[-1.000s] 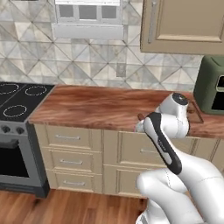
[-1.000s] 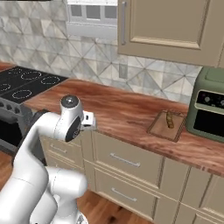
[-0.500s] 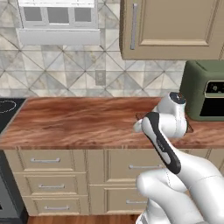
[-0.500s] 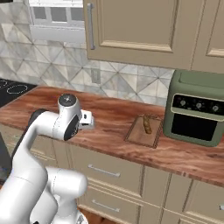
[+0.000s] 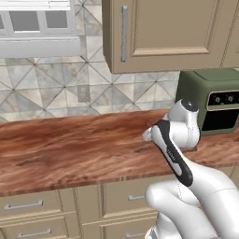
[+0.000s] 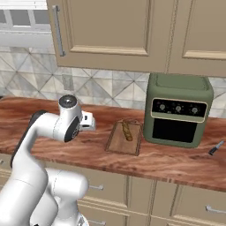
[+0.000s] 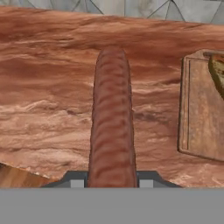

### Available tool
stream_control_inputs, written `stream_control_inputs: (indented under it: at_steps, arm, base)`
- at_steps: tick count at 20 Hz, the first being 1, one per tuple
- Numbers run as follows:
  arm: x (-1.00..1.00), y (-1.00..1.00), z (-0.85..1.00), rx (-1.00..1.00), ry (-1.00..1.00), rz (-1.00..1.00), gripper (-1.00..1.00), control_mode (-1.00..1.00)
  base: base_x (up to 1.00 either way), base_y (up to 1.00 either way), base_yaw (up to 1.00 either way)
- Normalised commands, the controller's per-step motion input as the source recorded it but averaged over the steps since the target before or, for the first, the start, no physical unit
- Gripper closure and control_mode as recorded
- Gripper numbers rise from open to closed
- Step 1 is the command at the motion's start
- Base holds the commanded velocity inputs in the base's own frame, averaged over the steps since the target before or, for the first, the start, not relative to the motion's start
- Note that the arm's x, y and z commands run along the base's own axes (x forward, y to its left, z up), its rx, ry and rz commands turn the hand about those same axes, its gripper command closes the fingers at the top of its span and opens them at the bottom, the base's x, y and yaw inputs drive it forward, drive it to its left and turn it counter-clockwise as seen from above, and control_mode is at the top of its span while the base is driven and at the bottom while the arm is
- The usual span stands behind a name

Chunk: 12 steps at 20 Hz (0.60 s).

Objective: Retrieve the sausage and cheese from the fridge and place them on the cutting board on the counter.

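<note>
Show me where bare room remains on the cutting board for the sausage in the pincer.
The cutting board is bare on its near and left part; the cheese lies across its middle, toward the far edge, and the side by the green oven is bare too. The counter left of the board is bare. The pincer holds the sausage.

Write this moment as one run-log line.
jaws: shut on sausage | cheese: on cutting board | sausage: above counter, left of board

Even rendered light, soft shadows, slight blur

Cheese (image 7: 217, 72) cut off at the right edge of the hand view, cutting board (image 7: 199, 118) likewise clipped there.
</note>
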Motion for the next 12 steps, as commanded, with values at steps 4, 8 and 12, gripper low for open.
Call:
stream_control_inputs:
  at_steps: [4,8,12]
  arm:
    - [0.00,0.00,0.00,0.00,0.00,0.00,1.00,1.00]
    - [0.00,0.00,0.00,0.00,0.00,0.00,1.00,1.00]
    - [0.00,0.00,0.00,0.00,0.00,0.00,1.00,1.00]
  base:
    - [0.53,-0.02,-0.06]
    - [0.43,0.00,0.00]
    - [0.00,-0.01,0.02]
